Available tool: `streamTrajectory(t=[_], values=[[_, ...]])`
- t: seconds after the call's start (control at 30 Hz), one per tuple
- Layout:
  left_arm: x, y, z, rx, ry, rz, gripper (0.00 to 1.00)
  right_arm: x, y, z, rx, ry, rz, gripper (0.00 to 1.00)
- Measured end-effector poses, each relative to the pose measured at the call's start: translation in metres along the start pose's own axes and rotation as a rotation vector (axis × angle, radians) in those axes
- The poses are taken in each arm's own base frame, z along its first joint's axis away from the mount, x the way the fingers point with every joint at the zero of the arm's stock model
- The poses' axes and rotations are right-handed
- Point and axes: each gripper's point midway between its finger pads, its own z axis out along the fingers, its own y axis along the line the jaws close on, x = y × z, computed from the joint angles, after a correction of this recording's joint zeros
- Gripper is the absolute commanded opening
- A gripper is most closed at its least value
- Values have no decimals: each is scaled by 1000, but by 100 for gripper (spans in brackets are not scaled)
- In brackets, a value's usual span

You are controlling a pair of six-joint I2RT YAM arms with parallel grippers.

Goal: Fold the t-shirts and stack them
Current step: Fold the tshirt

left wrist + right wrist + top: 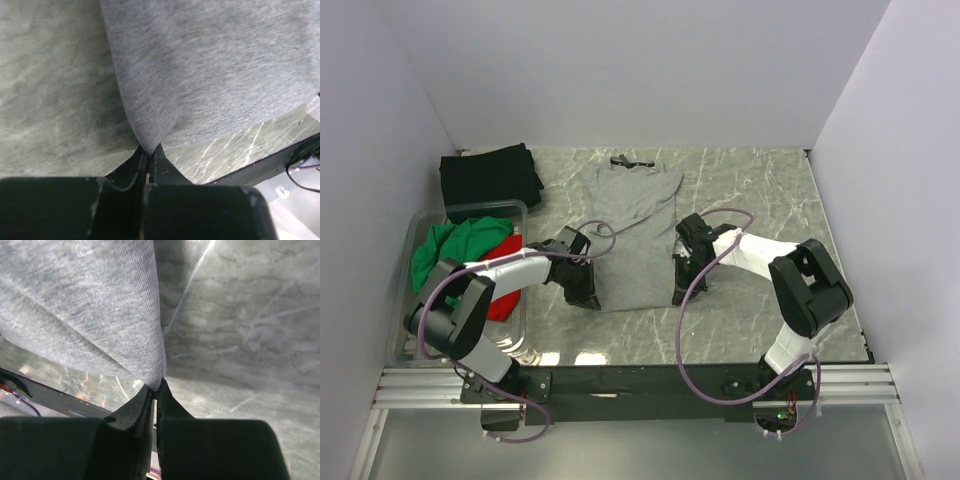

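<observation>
- Two grippers grip the heather-grey t-shirt [632, 230]: the left gripper [149, 154] pinches its near left hem corner, the right gripper [158, 386] its near right one.
- It lies flat on the marble table [760, 190], collar farthest from the arms.
- Far left, a black t-shirt [490, 177]; the green t-shirt [455, 245] and red t-shirt [506, 275] fill a clear bin [520, 212].
</observation>
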Motion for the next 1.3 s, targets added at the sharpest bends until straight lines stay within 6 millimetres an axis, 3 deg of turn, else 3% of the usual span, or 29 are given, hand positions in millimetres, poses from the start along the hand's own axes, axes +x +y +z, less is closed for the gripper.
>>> streamTrajectory(t=[0.2, 0.33, 0.43, 0.6, 0.73, 1.03, 1.3], values=[[-1, 10, -7, -62, -30, -9, 0, 0, 1, -7, 5, -5, 0, 0], [-1, 18, -23, -117, -71, -10, 0, 0, 6, -17, -3, -9, -2, 0], [-6, 13, -47, -126, -124, -6, 0, -2, 16, -36, -23, -33, -12, 0], [-25, -13, -99, -81, -259, 5, 0, -9, 38, -82, -77, -128, -39, 0], [-21, -19, -118, -63, -281, -14, 0, -6, 47, -109, -104, -176, -45, 0], [18, -14, -131, -55, -172, -69, 0, 42, 45, -123, -108, -136, -45, 0], [50, -29, -171, 35, -134, -86, 0, 93, 50, -148, -159, -128, -22, 0]])
